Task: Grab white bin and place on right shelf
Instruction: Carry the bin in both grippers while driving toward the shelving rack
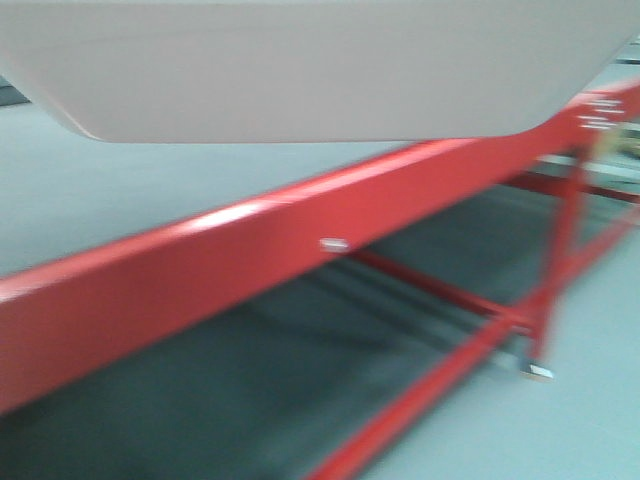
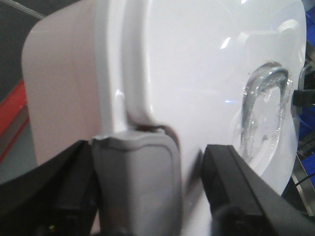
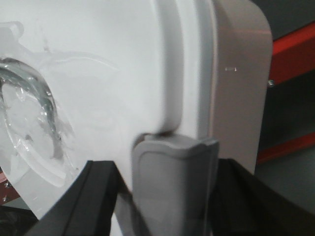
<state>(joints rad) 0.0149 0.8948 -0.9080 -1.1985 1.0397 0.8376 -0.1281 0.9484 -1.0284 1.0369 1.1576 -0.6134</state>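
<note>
The white bin [image 1: 300,70] hangs across the top of the front view, its pinkish underside above the floor. In the left wrist view the bin [image 2: 197,73] shows its glossy lid, and my left gripper [image 2: 147,191] straddles a grey latch [image 2: 138,182] on the rim. One black finger [image 2: 74,187] presses the latch; the other finger [image 2: 231,182] stands slightly off it. My right gripper [image 3: 172,196] holds the opposite grey latch [image 3: 172,182] of the bin [image 3: 98,73] in the same way. The right shelf is out of view.
A red-framed rack [image 1: 250,260] runs diagonally below the bin, with dark, shaded floor beneath it and grey-green floor around it. Its red beams [image 3: 290,49] also show past the bin's corner. Blue crates [image 2: 307,167] sit at the right edge of the left wrist view.
</note>
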